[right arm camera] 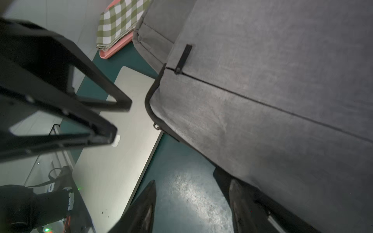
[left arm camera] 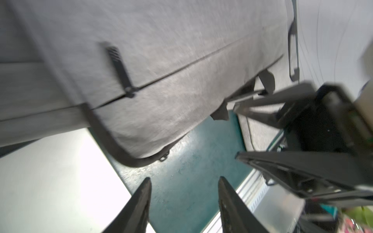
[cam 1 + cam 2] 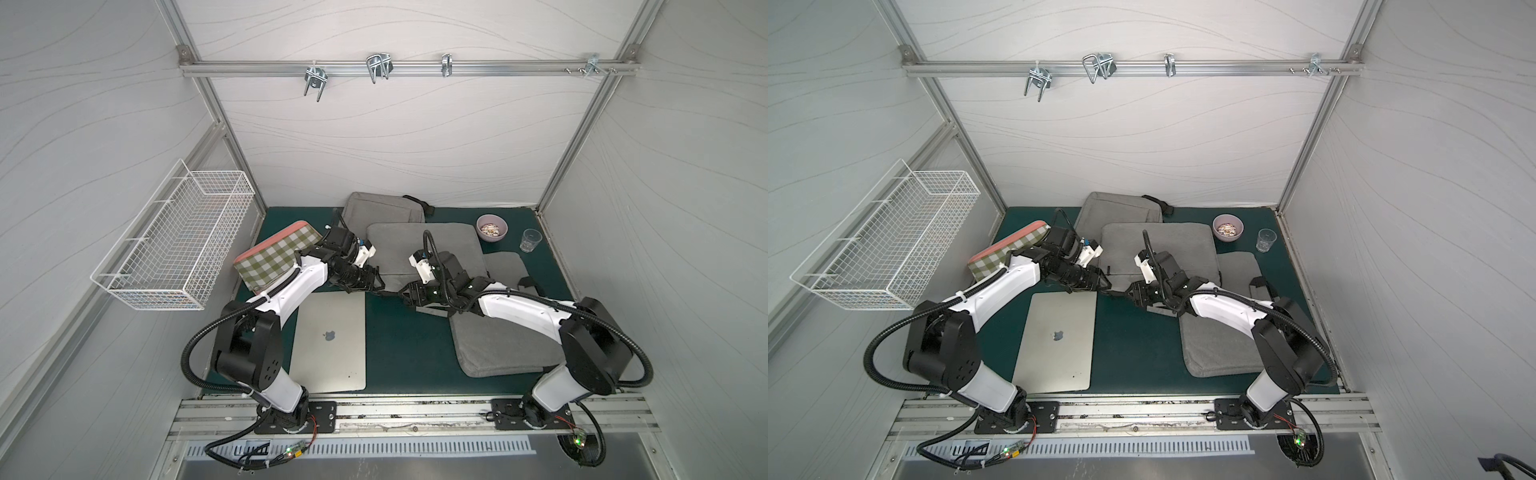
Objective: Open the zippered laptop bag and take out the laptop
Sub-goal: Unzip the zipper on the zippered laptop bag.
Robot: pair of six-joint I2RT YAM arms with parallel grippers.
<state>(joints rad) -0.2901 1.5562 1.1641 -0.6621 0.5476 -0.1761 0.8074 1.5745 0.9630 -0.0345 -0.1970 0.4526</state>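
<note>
A silver laptop [image 3: 328, 340] lies flat on the green mat at the front left, outside any bag; it also shows in the wrist views [image 2: 50, 181] [image 1: 113, 161]. Behind it, mid-mat, lies a grey zippered laptop bag [image 3: 424, 249] [image 2: 161, 70] [image 1: 262, 100] with a black zipper pull [image 2: 119, 66] [image 1: 184, 57] near its corner. My left gripper [image 3: 380, 284] [image 2: 185, 178] and right gripper [image 3: 401, 293] [image 1: 192, 181] hover tip to tip at the bag's front edge, to the right of the laptop's far edge. Both are open, with nothing between their fingers.
Another grey bag [image 3: 386, 208] lies at the back and a third [image 3: 498, 345] under my right arm. A checked cloth on a pink tray [image 3: 278, 257] sits at the left, with a wire basket [image 3: 174, 241] on the wall. A bowl [image 3: 491, 227] and a glass [image 3: 530, 240] stand back right.
</note>
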